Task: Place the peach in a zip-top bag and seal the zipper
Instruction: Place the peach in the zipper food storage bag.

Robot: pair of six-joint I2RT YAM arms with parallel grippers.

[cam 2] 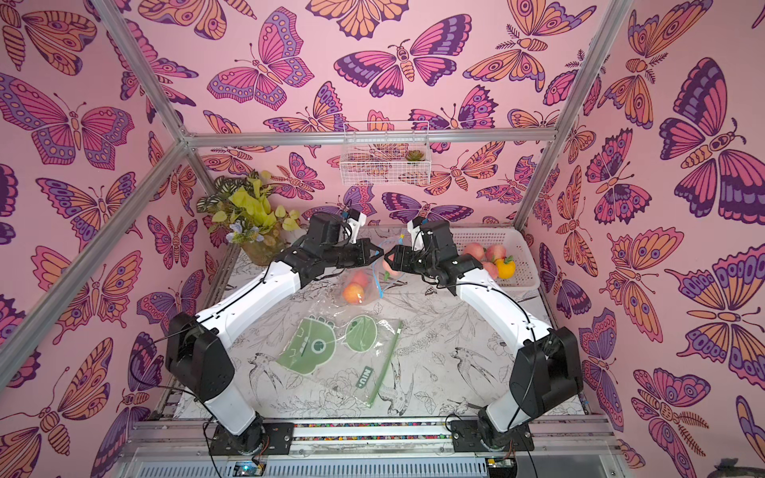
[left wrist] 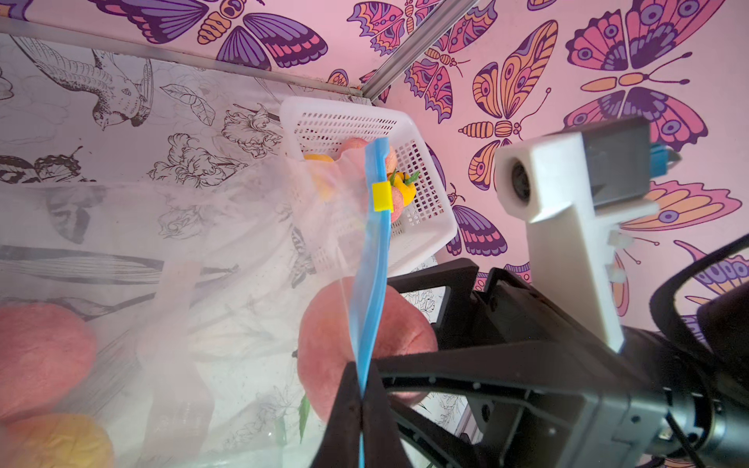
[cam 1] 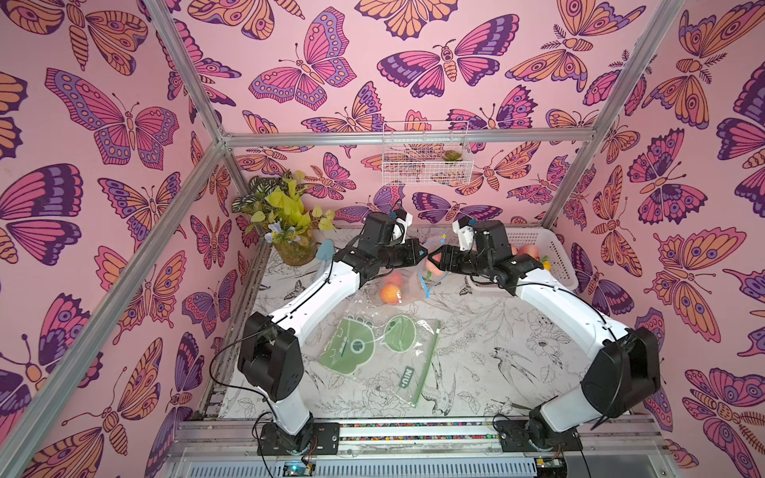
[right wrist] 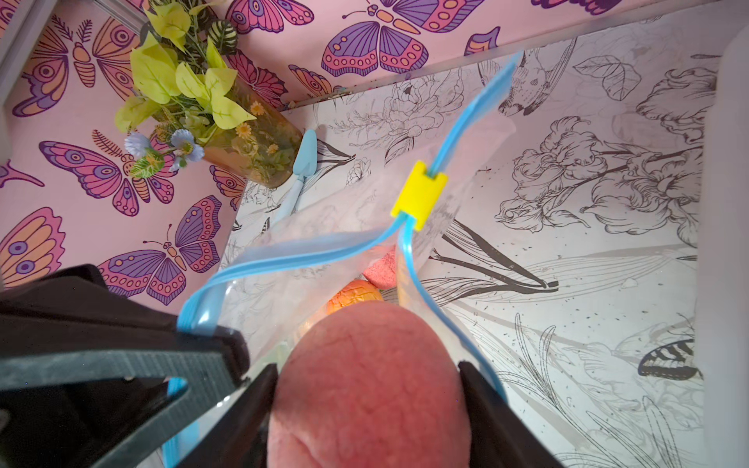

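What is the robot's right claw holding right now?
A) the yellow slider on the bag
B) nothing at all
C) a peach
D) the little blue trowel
C: the right claw has a jaw on either side of a pink peach, at the open mouth of the zip-top bag.

The flat green-printed bag on the table bears a green label reading "NIU+".
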